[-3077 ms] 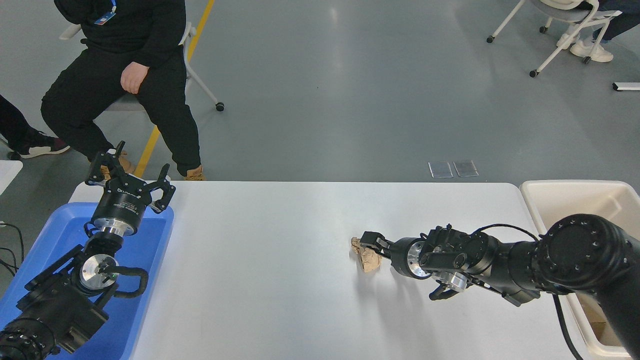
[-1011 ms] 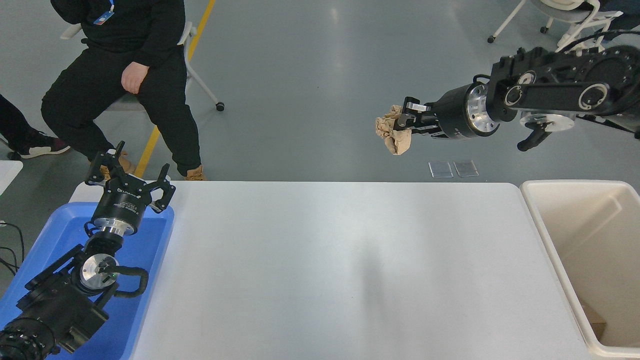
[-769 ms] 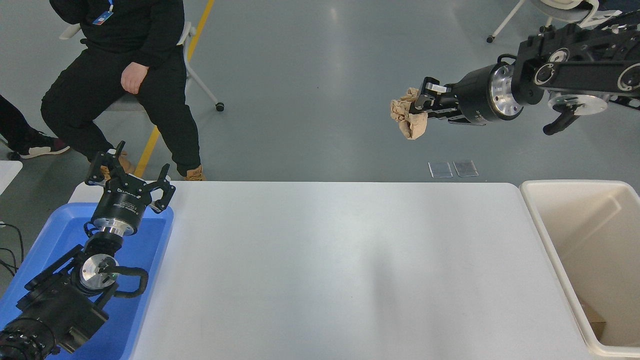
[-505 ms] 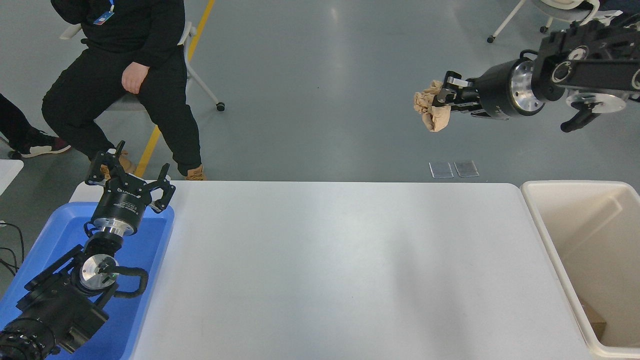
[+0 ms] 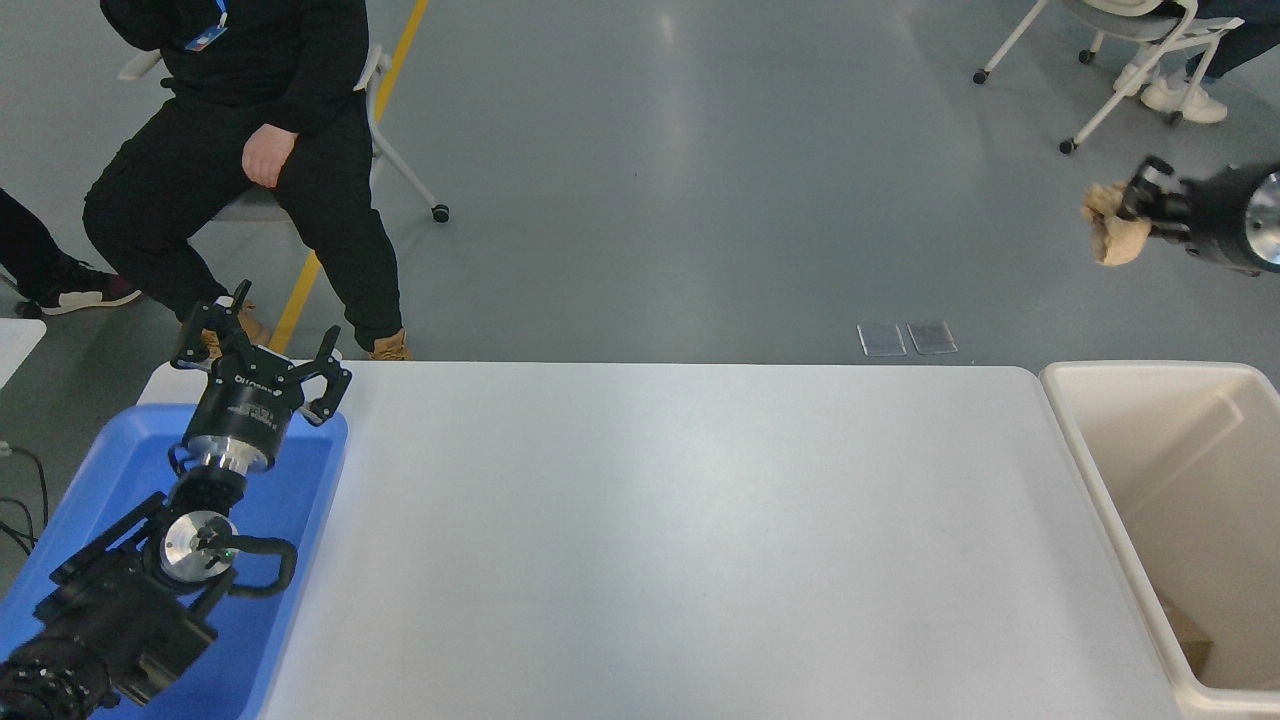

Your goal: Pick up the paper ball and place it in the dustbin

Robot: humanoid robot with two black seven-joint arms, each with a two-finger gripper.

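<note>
A crumpled tan-brown paper ball [image 5: 1116, 234] hangs high at the picture's right edge, held in my right gripper [image 5: 1135, 212], which is shut on it. Only the wrist end of that arm shows, the remainder being cut off by the frame. The ball is above and a little beyond the far rim of the cream-beige dustbin [image 5: 1087, 432], which stands against the right end of the white table [image 5: 660, 540]. My left gripper [image 5: 262, 347] is parked open at the lower left, over the far end of a blue tray [image 5: 300, 500].
A person in black sits on a chair beyond the table's far left corner [image 5: 240, 130]. A white wheeled chair [image 5: 1130, 60] stands at the top right. Brown scraps lie in the dustbin's bottom [image 5: 1190, 635].
My right arm has lifted the paper ball off the table and swung it up and to the right, from mid-picture to the right edge above the dustbin. The left arm has not moved.
</note>
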